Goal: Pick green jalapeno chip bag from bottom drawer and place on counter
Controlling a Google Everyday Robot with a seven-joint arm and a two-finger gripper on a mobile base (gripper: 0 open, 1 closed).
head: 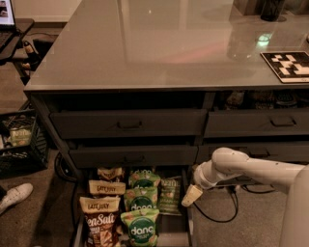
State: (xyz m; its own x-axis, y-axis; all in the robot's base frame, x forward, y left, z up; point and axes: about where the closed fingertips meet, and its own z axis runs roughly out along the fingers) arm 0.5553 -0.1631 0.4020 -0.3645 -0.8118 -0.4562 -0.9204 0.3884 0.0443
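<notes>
The bottom drawer (189, 226) is pulled open at the foot of the dark cabinet, with snack bags in rows. The green jalapeno chip bag (169, 195) lies in its right column, pale olive and crinkly, next to the bright green "dang" bags (141, 226). My gripper (191, 195) hangs on the white arm just right of that bag, over the drawer's right wall, pointing down and left. Nothing is in the gripper. The glossy grey-green counter (145, 48) spans the cabinet's top above.
Brown-and-cream bags (101, 217) fill the drawer's left column. A black-and-white marker tile (288, 65) lies on the counter's right side, a dark cup (270, 9) at the back. A black crate (19, 140) and a white shoe (14, 195) sit on the floor left. A cable (217, 212) runs under my arm.
</notes>
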